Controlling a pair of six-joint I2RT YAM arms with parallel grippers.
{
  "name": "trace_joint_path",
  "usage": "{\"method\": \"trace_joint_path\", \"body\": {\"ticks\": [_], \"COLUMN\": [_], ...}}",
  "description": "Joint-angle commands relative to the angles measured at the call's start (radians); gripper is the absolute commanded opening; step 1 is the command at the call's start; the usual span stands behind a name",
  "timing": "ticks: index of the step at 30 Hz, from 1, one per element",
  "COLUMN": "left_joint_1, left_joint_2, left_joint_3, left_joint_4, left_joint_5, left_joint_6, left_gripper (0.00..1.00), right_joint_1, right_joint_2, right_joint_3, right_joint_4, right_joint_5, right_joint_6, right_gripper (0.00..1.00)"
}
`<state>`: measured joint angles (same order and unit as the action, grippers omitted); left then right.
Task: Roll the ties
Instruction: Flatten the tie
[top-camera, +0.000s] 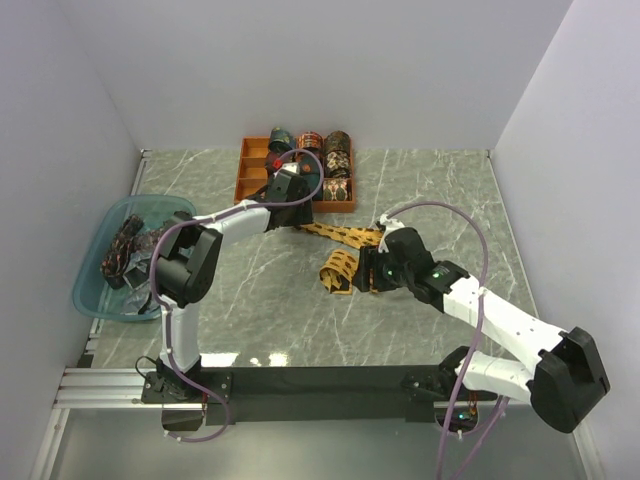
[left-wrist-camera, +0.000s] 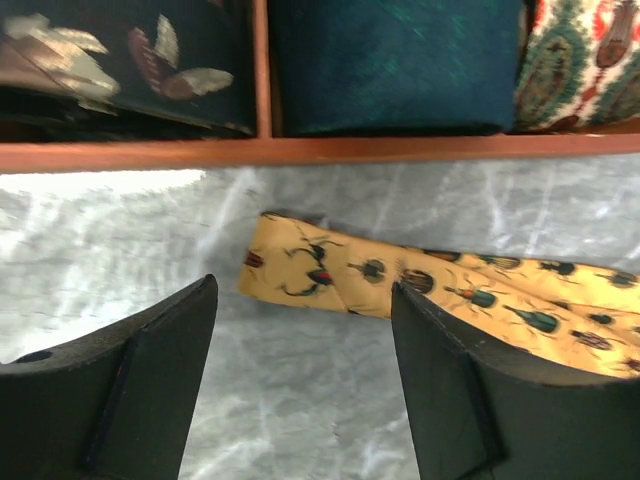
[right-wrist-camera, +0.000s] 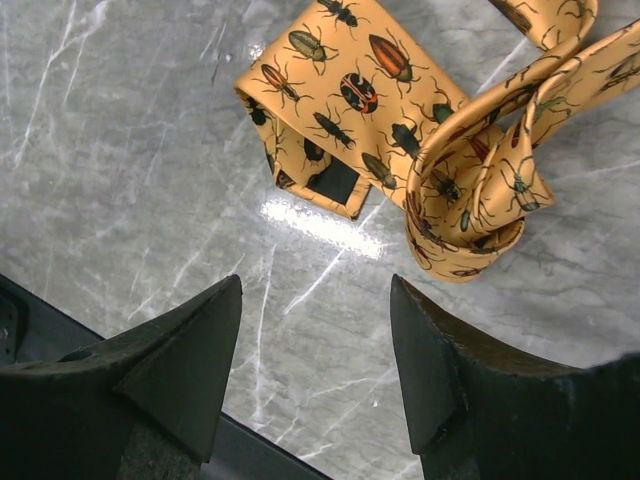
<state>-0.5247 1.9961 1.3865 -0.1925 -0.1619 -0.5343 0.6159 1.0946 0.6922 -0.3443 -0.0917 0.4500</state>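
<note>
A mustard-gold tie with beetle motifs (top-camera: 343, 240) lies across the marble table, its far end near the orange tray and its near end partly coiled (top-camera: 338, 272). In the left wrist view its narrow end (left-wrist-camera: 320, 270) lies flat just ahead of my open left gripper (left-wrist-camera: 303, 300), which holds nothing. In the right wrist view the wide pointed end (right-wrist-camera: 345, 90) and a loose coil (right-wrist-camera: 470, 205) lie ahead of my open, empty right gripper (right-wrist-camera: 315, 300). In the top view the left gripper (top-camera: 285, 205) is by the tray and the right gripper (top-camera: 372, 268) beside the coil.
An orange compartment tray (top-camera: 247, 178) at the back holds several rolled ties, seen close in the left wrist view (left-wrist-camera: 395, 65). A translucent blue basin (top-camera: 95, 290) at the left edge holds dark unrolled ties (top-camera: 125, 250). White walls enclose the table.
</note>
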Motion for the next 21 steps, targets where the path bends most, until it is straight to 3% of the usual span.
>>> {"method": "trace_joint_path", "body": {"ticks": [1, 12, 21], "left_joint_1": [0.014, 0.034, 0.035], "left_joint_2": [-0.04, 0.098, 0.122], "left_joint_3": [0.025, 0.097, 0.063], "left_joint_4": [0.015, 0.002, 0.019], "left_joint_5": [-0.054, 0.044, 0.053], "left_joint_6": [0.063, 0.073, 0.054], "left_gripper": [0.75, 0.68, 0.52], "right_joint_1": [0.011, 0.062, 0.09], "right_joint_2": [0.008, 0.105, 0.179], "right_joint_3": [-0.011, 0.024, 0.082], "right_joint_4": [0.06, 0.106, 0.078], "right_joint_5": [0.014, 0.055, 0.216], "right_joint_6": [0.013, 0.021, 0.094], "right_gripper": [0.68, 0.67, 0.67]}}
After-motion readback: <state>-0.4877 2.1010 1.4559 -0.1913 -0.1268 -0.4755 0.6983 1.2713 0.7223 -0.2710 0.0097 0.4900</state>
